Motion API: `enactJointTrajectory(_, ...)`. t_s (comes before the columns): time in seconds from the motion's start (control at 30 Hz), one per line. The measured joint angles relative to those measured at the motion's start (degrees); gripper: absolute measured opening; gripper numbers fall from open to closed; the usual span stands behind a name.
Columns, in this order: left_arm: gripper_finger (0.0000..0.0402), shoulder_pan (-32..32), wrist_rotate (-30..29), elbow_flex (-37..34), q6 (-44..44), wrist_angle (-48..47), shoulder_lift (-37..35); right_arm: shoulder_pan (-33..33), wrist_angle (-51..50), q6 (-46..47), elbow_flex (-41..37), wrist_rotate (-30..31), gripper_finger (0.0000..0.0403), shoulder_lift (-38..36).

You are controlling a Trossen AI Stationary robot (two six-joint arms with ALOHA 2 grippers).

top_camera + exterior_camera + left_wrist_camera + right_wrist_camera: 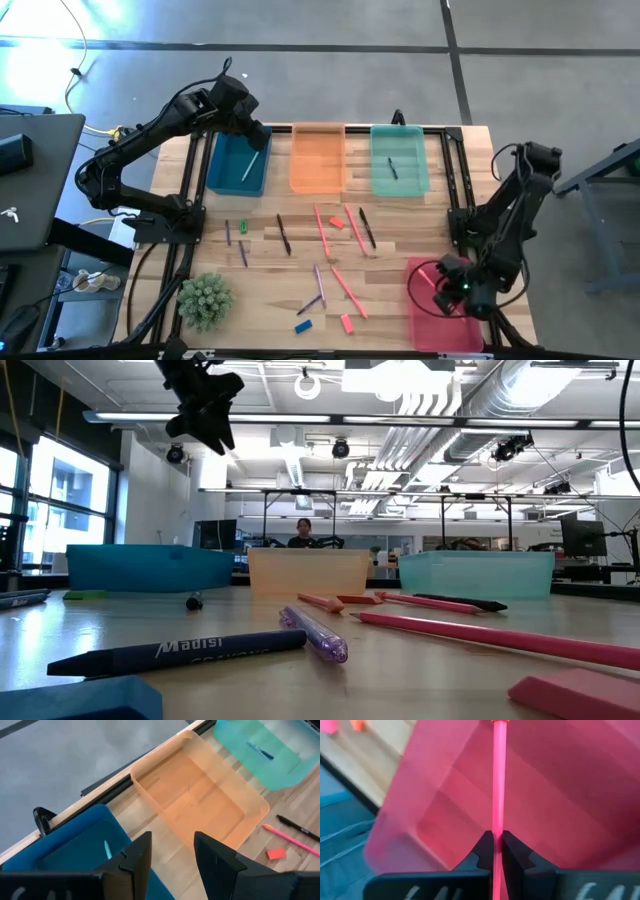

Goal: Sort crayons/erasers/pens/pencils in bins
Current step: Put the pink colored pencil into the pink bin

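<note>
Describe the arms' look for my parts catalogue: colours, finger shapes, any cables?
Both are black, jointed arms. The left end effector has two matte black, wedge-shaped fingers; the right end effector has the same angular black fingers. Black cables run along the left arm.

A green spiky plant [205,299] sits on the wooden table [265,285]; crayons and erasers lie alongside.
</note>
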Motion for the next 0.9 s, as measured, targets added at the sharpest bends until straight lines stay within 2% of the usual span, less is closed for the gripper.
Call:
enactJointTrajectory(0.33,0.0138,0.01,0.00,0.00,-0.11,0.06,0.00,-0.04,1.80,4.09,-0.02,0.02,0.0001,7.90)
enactJointTrajectory(0.63,0.0138,0.02,0.00,0.00,-0.01,0.05,0.00,-0.37,2.90,3.88,-0.04,0.22,0.0002,11.36)
enactJointTrajectory(0.9,0.0138,0.00,0.14,0.00,0.09,0.03,0.00,-2.08,4.19,4.31,-0.04,-0.77,0.0046,11.45)
